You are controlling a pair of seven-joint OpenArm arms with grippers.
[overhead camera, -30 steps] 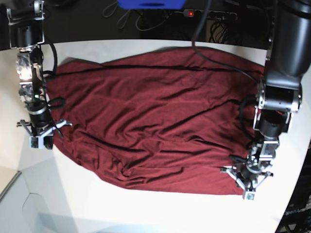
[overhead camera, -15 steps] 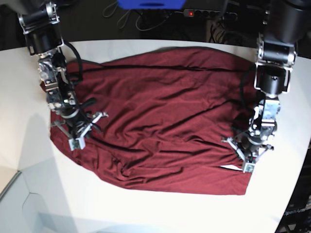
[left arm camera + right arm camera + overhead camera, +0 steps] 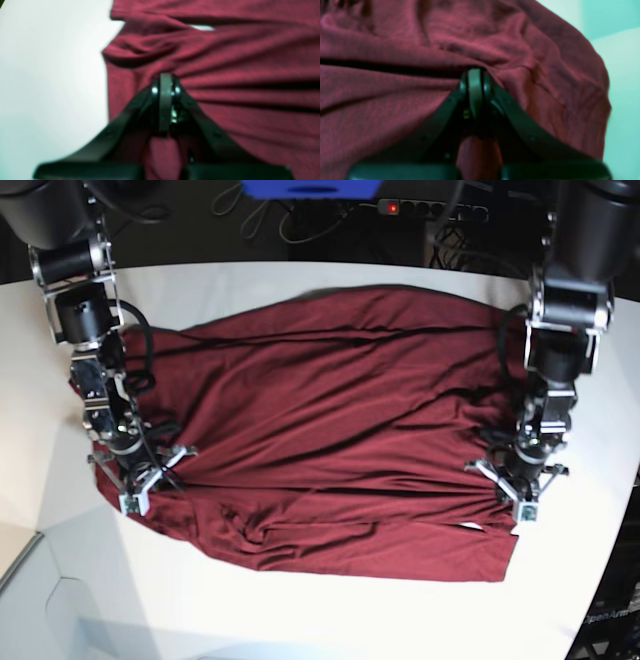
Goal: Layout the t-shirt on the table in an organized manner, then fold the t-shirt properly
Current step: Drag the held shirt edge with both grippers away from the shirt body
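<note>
The dark maroon t-shirt (image 3: 330,410) lies spread across the white table (image 3: 300,620), with long creases running side to side. My left gripper (image 3: 523,508) sits at its right side near the front corner, shut, with folds converging on its tip. In the left wrist view this gripper (image 3: 165,77) is shut on the t-shirt (image 3: 250,62), close to the cloth's edge and the bare table (image 3: 50,75). My right gripper (image 3: 131,498) is at the shirt's left front edge. The right wrist view shows it (image 3: 475,72) shut on bunched t-shirt cloth (image 3: 395,87).
Beyond the table's far edge lie a power strip (image 3: 430,210) with a red light, cables and a blue object (image 3: 310,188). The table's curved edge (image 3: 610,580) runs close to my left arm. A paler step (image 3: 40,610) shows at the front left corner.
My right gripper has moved left and toward the front, dragging the shirt's left edge with it. My left gripper has moved toward the table's far edge. The cloth between them now looks more stretched.
</note>
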